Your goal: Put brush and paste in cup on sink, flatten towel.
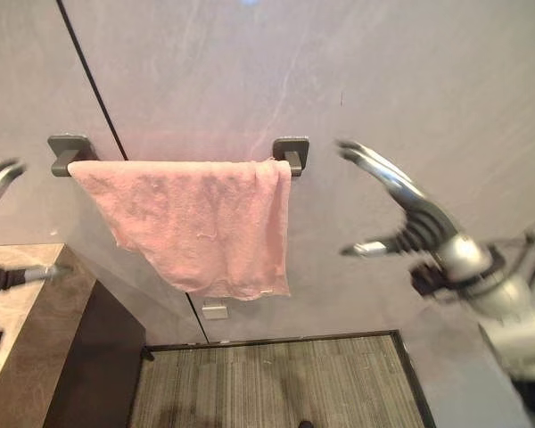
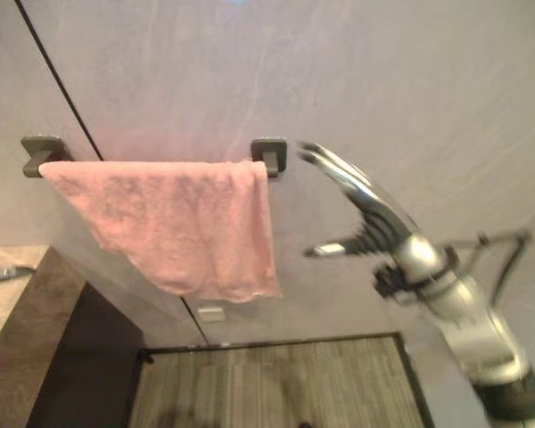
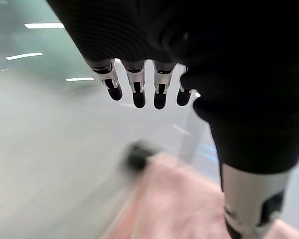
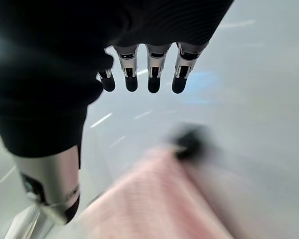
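Pink terry towel (image 1: 201,223) hangs over wall rail, long axis left-right, lower hem slanting down to the right, cloth rumpled | dark square brackets (image 1: 291,152) at rail ends | right hand (image 1: 410,214) raised right of towel, fingers spread, apart from it | left hand (image 3: 154,59) at far left, fingers straight | stone bench (image 1: 22,312) lower left.
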You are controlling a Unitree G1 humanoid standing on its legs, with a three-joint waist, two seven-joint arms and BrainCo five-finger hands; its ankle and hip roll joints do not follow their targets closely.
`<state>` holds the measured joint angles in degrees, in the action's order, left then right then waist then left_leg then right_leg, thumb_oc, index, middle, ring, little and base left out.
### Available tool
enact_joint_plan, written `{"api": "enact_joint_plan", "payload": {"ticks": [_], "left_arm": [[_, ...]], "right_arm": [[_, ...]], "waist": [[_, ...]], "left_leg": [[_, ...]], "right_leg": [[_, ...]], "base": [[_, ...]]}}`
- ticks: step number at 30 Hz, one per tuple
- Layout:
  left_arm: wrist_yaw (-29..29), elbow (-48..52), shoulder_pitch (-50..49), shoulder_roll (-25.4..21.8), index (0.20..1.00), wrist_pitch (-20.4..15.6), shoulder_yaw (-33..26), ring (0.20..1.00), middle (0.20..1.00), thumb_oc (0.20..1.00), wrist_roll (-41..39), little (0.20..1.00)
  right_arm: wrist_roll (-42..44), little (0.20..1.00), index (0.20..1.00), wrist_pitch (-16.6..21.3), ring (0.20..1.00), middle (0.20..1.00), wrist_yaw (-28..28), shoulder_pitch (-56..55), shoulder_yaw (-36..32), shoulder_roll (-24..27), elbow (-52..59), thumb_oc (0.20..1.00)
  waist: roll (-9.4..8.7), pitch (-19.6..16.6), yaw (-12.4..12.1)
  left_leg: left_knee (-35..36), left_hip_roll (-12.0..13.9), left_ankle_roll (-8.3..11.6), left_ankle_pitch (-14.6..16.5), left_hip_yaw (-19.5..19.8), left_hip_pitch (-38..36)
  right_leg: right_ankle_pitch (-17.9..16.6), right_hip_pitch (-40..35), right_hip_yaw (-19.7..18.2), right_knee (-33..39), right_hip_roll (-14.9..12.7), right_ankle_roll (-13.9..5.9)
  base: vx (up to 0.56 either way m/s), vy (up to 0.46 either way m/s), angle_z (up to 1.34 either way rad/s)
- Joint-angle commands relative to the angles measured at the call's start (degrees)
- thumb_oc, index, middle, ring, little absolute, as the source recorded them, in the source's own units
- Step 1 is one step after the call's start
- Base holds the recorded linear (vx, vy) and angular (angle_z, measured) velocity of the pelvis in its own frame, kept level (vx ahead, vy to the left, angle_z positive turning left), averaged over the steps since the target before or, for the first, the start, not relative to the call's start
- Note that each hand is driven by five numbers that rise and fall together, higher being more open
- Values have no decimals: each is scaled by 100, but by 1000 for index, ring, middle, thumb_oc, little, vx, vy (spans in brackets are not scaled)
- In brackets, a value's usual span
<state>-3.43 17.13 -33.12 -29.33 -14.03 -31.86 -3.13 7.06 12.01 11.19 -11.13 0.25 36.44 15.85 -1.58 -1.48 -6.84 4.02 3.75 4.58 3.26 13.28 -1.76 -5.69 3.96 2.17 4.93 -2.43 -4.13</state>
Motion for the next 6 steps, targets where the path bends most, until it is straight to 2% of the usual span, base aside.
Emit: {"api": "enact_joint_plan", "payload": {"ticks": [1,2,4,5,6], "left_arm": [[615,-518,-42,-250,1000,-221,423,1000,1000,1000,-1071,1000],[843,-1221,-54,144,1000,-167,982,1000,1000,1000,-1207,1000],[909,-2094,87,319,1000,-126,1441,1000,1000,1000,-1158,1000],[906,-2109,103,316,1000,-136,1446,1000,1000,1000,-1157,1000],[875,-3100,411,520,1000,-34,1861,1000,1000,1000,-1150,1000]], "right_arm": [[583,1000,1000,43,1000,1000,584,190,63,-5,-295,1000],[441,1000,1000,31,1000,1000,596,-165,171,-349,-1199,1000],[257,1000,1000,23,1000,1000,355,-287,313,-682,-2335,1000],[254,1000,1000,37,1000,1000,351,-272,314,-684,-2354,1000],[-27,1000,1000,14,1000,1000,29,-186,461,-947,-3329,1000]], "waist": [[-277,-57,71],[-267,-13,94],[-247,19,91],[-254,17,97],[-225,48,102]], "left_leg": [[98,-97,-372,-55,-7,308],[98,-110,-361,-95,28,373],[98,-96,-345,-109,74,410],[98,-109,-347,-135,81,435],[98,-114,-333,-183,138,496]], "right_leg": [[416,-171,547,7,-657,-367],[428,-156,616,7,-662,-356],[457,-176,694,7,-653,-351],[438,-155,698,7,-666,-354],[443,-155,753,7,-672,-349]], "base": [[-66,-32,21],[-61,-38,20],[-41,-30,24],[-58,-20,23],[-64,-13,21]]}}
